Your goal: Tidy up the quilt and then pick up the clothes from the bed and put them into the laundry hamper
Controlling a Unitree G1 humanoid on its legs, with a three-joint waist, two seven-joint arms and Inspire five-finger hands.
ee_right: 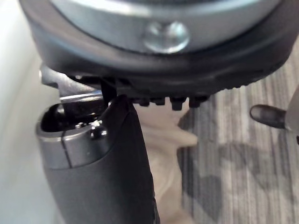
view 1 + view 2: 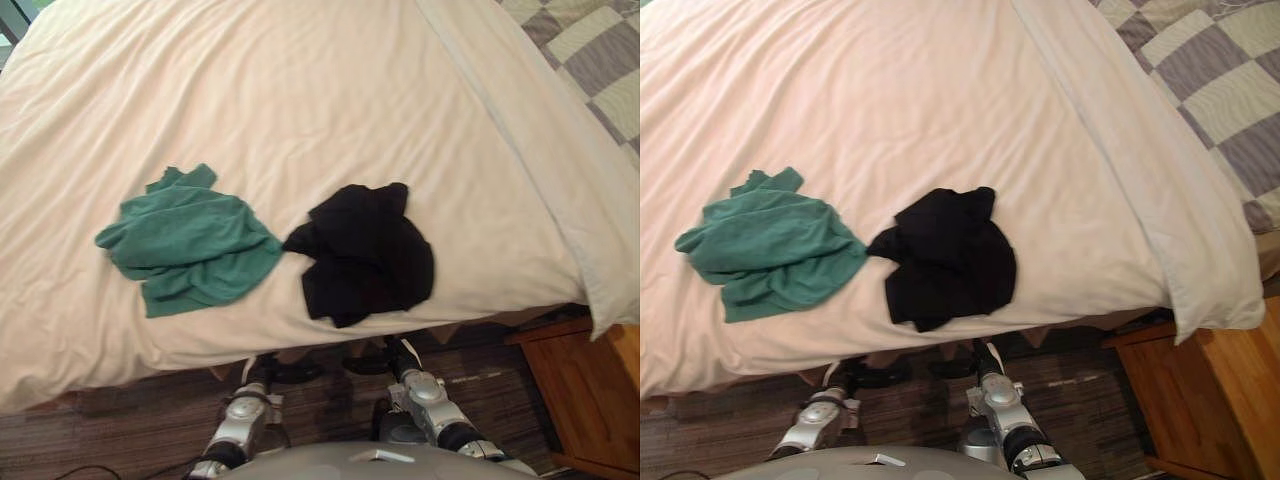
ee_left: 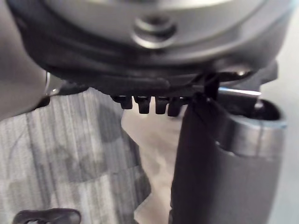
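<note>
Before you, cream quilt (image 2: 300, 100) smooth on the bed (image 2: 600, 60), crumpled green top (image 2: 185, 240) touching bunched black garment (image 2: 365, 250) at its near edge, your left hand (image 3: 224, 177), right hand (image 1: 103, 177) relaxed, empty.

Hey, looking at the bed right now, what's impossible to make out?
Green garment and black garment, eye views: crumpled, type unclear.
Checkered cover, eye views: cut off by the top and right edges.
Wooden cabinet, eye views: cut by the right edge, partly behind the quilt.

quilt (image 2: 300, 90): cream | left garment (image 2: 190, 240): green | right garment (image 2: 365, 255): black | bedspread (image 2: 590, 50): grey-cream checks | floor (image 2: 130, 420): brown stripes
</note>
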